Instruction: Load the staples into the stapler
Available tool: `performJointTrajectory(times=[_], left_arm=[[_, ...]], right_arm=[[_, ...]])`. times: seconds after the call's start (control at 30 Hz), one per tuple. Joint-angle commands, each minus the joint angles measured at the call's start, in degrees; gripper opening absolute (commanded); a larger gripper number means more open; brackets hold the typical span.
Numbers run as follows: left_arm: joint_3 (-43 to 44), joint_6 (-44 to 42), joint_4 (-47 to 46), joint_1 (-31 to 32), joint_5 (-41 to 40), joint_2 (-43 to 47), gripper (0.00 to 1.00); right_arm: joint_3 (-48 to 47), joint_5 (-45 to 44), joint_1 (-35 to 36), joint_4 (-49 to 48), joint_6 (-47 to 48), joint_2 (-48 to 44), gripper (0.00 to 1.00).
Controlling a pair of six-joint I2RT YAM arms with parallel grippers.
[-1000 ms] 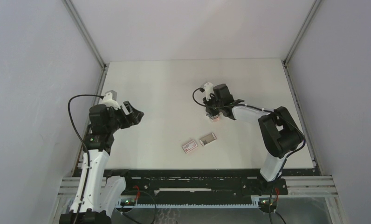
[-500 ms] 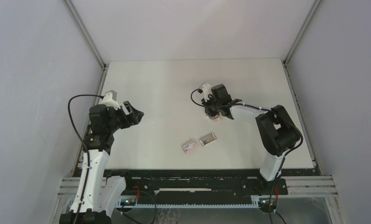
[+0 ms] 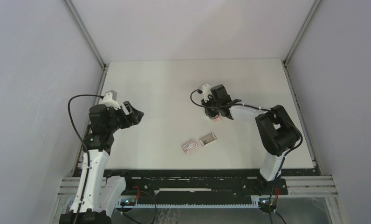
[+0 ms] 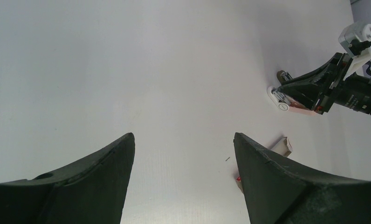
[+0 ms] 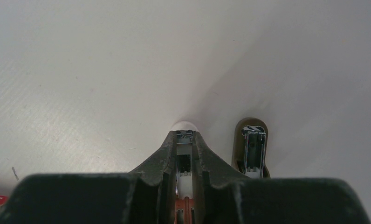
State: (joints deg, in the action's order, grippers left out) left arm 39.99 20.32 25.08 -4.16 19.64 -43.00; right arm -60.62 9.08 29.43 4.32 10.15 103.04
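The staples lie as grey strips in a small flat tray (image 3: 208, 139) near the table's front middle, also seen in the left wrist view (image 4: 284, 145). Their white box with a red label (image 3: 189, 147) rests just left of it. The pink-and-white stapler (image 3: 215, 117) lies farther back, and my right gripper (image 3: 213, 114) is shut on it. From the right wrist, the fingers (image 5: 161, 156) clamp the stapler's metal channel (image 5: 184, 140), and my right gripper (image 5: 184, 136) hides most of its body. My left gripper (image 3: 136, 113) hovers open and empty at the left (image 4: 183, 140).
A brownish oval part with a metal rail (image 5: 252, 145) lies just right of the clamped stapler; whether it is joined to it I cannot tell. A tiny loose staple (image 4: 227, 159) lies on the white table (image 3: 165, 84). Grey walls enclose the table on three sides.
My right gripper has edged slightly to the left while the stapler has stayed in place. The left arm, the tray and the box have not moved.
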Motion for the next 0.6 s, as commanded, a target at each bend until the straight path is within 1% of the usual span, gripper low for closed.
performJointTrajectory(times=[0.0,0.57], left_arm=[[2.77,-1.33,-0.38,-0.25,-0.39,0.99,0.82],[2.62,-1.34,-0.39,-0.28,-0.39,1.54,0.82]], right_arm=[[-2.49,-0.67,0.61,-0.34,0.6,0.19,0.06],[-2.95,-2.59,1.61,1.99,-0.55,0.14,0.06]])
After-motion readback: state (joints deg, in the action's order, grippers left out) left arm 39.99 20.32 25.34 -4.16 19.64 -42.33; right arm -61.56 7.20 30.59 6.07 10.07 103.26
